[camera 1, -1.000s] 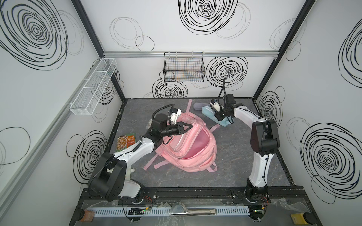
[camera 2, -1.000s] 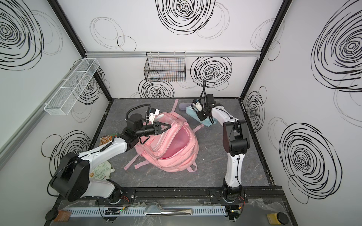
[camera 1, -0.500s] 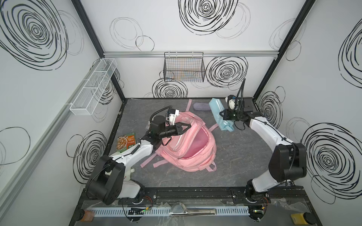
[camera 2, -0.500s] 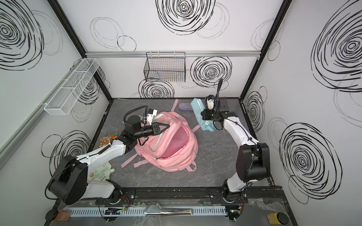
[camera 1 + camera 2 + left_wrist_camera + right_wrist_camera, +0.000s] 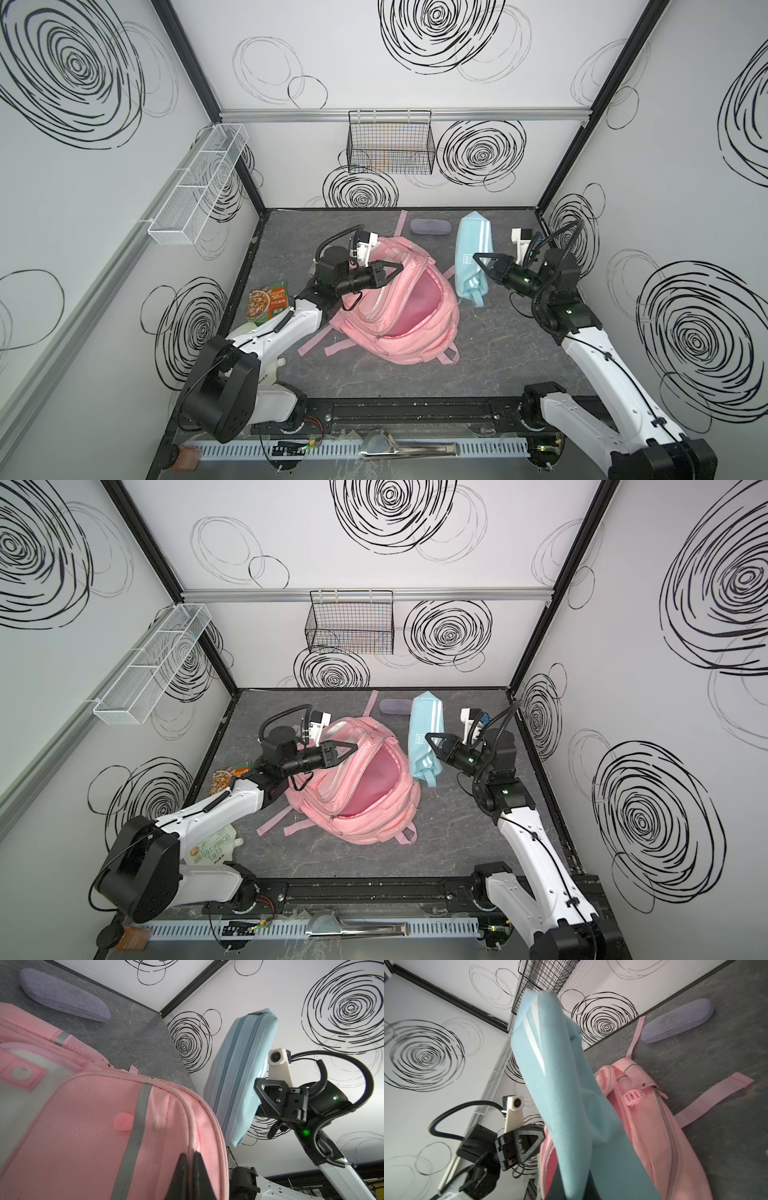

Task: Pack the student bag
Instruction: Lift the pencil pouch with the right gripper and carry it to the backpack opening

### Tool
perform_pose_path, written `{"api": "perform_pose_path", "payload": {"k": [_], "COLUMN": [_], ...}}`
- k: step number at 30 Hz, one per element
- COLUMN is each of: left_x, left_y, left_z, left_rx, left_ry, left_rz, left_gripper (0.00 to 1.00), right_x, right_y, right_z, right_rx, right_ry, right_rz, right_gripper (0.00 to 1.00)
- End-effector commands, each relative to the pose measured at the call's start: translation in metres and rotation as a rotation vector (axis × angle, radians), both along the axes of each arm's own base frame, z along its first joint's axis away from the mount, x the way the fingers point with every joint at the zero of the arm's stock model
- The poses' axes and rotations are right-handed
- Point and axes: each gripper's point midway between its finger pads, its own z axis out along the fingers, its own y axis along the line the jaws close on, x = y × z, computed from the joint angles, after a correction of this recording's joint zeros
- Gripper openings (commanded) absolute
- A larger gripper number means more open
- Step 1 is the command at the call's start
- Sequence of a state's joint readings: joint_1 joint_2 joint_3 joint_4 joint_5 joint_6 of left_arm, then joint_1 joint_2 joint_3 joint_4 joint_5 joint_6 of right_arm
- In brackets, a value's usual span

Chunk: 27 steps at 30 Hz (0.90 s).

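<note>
The pink student bag [image 5: 409, 332] [image 5: 365, 812] lies in the middle of the floor with its main compartment gaping. My left gripper [image 5: 398, 268] [image 5: 188, 1156] is shut on the rim of that opening and holds it up. Just right of the bag a light-blue pouch [image 5: 473, 237] [image 5: 426, 717] [image 5: 239, 1068] [image 5: 560, 1084] hangs tilted in the air above the floor. My right gripper [image 5: 478, 258] [image 5: 574, 1190] is shut on the middle of its long side. The right wrist view has the bag [image 5: 654, 1136] behind the pouch.
A purple glasses case [image 5: 430, 227] [image 5: 62, 995] lies at the back behind the bag. A snack packet [image 5: 269, 302] lies at the left wall, and a white packet [image 5: 212, 845] under my left arm. A black wire basket [image 5: 390, 147] and a white mesh shelf [image 5: 197, 187] hang on the walls.
My right arm has risen and turned, lifting the blue pouch off the floor with it. My left gripper keeps its hold on the bag's rim.
</note>
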State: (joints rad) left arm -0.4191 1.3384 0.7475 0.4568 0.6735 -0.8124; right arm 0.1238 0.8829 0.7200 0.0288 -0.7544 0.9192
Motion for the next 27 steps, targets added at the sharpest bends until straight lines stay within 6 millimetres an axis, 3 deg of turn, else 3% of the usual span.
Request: {"api": "perform_pose_path", "payload": {"k": [1, 7, 13, 22, 27], "left_x": [0.000, -0.002, -0.006, -0.006, -0.006], "left_y": [0.003, 0.003, 0.001, -0.001, -0.001], "left_z": [0.038, 0.039, 0.046, 0.045, 0.043], "left_rx": [-0.069, -0.073, -0.098, -0.120, -0.119], "left_ry": [-0.133, -0.134, -0.158, -0.149, -0.148], "left_rz": [0.007, 0.007, 0.001, -0.007, -0.004], "left_gripper": [0.00, 0.00, 0.00, 0.00, 0.00], "right_x": [-0.010, -0.023, -0.033, -0.036, -0.033], "right_y": [0.004, 0.009, 0.034, 0.065, 0.081], "right_z": [0.001, -0.024, -0.059, -0.065, -0.057], "right_rx": [0.160, 0.312, 0.438, 0.454, 0.444], "right_ry": [0.097, 0.258, 0.465, 0.509, 0.503], "right_rz": [-0.020, -0.092, -0.048, 0.020, 0.079], "right_gripper": [0.00, 0.00, 0.00, 0.00, 0.00]}}
